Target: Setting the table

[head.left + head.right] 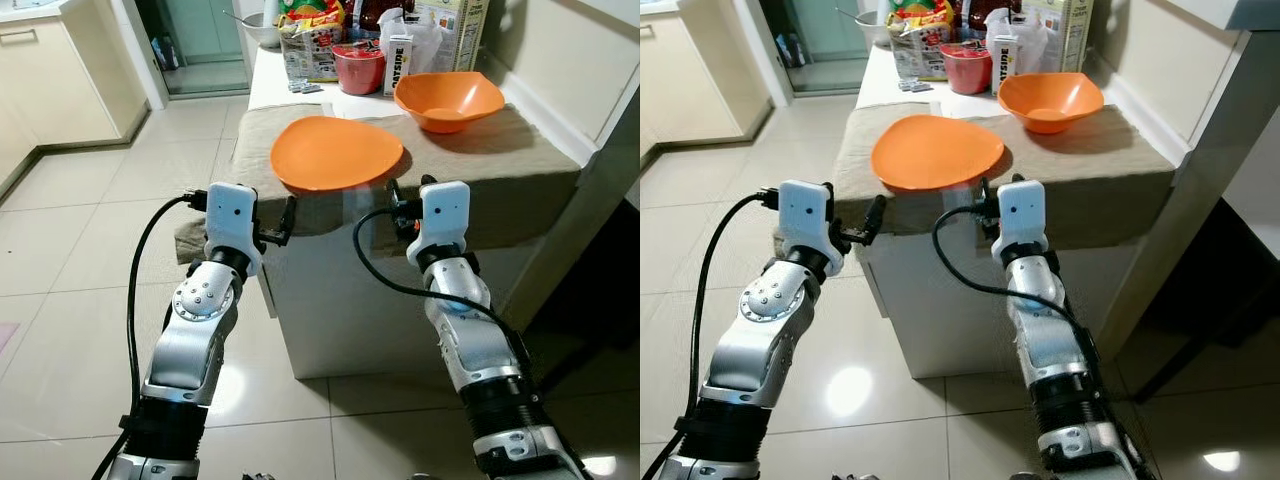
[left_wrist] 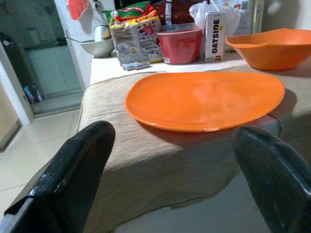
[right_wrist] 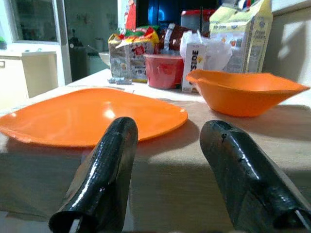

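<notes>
An orange plate (image 1: 335, 152) lies on a tan cloth (image 1: 520, 160) near the front edge of a white table. Behind it and to the right stands an orange bowl (image 1: 448, 100). My left gripper (image 1: 283, 222) hovers above and in front of the table edge, left of the plate, open with nothing between its fingers (image 2: 73, 170). My right gripper (image 1: 408, 200) is at the table's front edge by the plate's right rim, also open and empty, its fingers (image 3: 109, 170) higher than the cloth.
At the back of the table stand a red container (image 1: 358, 68), an Oatside carton (image 1: 398, 62), snack bags (image 1: 310, 40), a cereal box (image 1: 452, 30) and a metal bowl (image 1: 262, 28). A wall runs along the right. Tiled floor (image 1: 80, 250) lies to the left.
</notes>
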